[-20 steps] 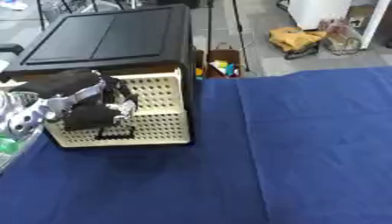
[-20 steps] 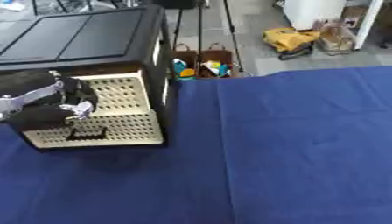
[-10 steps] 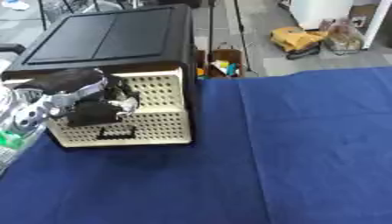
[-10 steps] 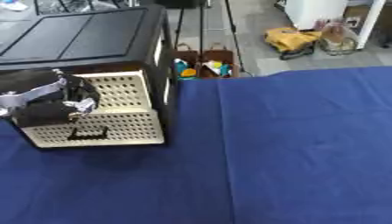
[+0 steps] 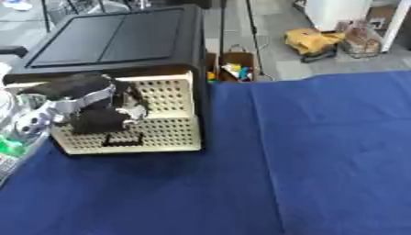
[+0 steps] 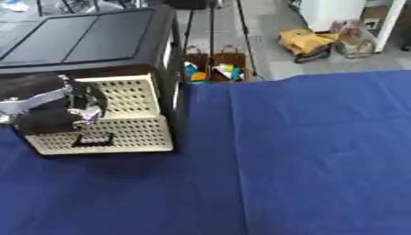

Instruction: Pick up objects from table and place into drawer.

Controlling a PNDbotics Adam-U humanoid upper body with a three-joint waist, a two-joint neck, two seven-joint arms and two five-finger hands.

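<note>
A black drawer cabinet (image 5: 112, 41) with cream perforated drawer fronts (image 5: 164, 108) stands at the back left of the blue tablecloth (image 5: 305, 156). My left hand (image 5: 84, 108), black with silver parts, is pressed against the upper drawer front. Its fingers (image 6: 52, 120) are curled at the spot where the handle sits, and they hide that handle. The lower drawer's slot handle (image 5: 123, 141) shows just below the hand. Both drawers look closed. A small green part of my left arm shows at the left edge beside the cabinet. My right hand shows in neither view.
Beyond the table's far edge, brown bags with colourful items (image 5: 235, 69) stand on the floor, with a yellow bag (image 5: 313, 42) farther right. Blue cloth covers the table to the right of the cabinet and in front of it.
</note>
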